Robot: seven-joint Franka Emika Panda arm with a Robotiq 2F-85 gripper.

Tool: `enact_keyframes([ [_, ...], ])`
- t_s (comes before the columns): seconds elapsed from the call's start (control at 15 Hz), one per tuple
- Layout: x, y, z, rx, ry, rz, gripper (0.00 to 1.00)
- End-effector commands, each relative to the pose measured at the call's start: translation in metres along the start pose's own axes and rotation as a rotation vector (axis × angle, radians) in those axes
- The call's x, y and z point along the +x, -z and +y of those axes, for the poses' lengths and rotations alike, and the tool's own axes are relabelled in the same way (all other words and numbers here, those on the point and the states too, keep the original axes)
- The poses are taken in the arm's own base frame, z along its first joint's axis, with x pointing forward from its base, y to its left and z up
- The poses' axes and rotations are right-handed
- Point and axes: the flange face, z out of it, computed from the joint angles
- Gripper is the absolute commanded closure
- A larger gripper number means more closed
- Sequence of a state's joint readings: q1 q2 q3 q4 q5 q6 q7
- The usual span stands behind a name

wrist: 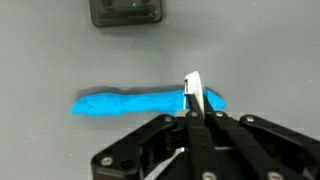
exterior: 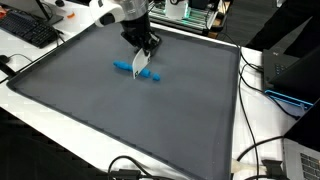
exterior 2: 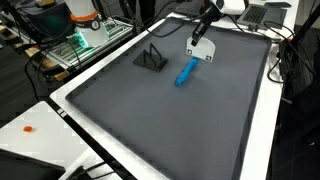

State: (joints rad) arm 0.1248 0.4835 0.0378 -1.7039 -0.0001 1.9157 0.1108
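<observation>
Oblique view down onto white table (exterior: 30,100) carrying large dark grey mat (exterior: 110,115) with raised edge. Top centre: white robot arm (exterior: 115,10) reaching down, black gripper (exterior: 143,58) over upper middle of mat. Fingers closed on small white piece (exterior: 139,66), tilted, at or just above blue strip (exterior: 122,68); contact not discernible. Blue strip flat on mat, long axis roughly left to right, slightly slanted. Upper left, off mat: black keyboard (exterior: 28,30). Right edge: laptop (exterior: 292,68) and black cables (exterior: 250,95); further cables along bottom edge.
</observation>
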Motion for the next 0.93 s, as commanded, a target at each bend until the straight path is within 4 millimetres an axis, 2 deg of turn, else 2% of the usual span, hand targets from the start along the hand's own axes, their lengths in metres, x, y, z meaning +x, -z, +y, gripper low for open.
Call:
enact_keyframes([
  [0.0, -0.002, -0.003, 0.011, -0.019, 0.004, -0.009, 0.99],
  [0.87, 0.004, -0.034, 0.016, -0.049, 0.035, -0.040, 0.99],
])
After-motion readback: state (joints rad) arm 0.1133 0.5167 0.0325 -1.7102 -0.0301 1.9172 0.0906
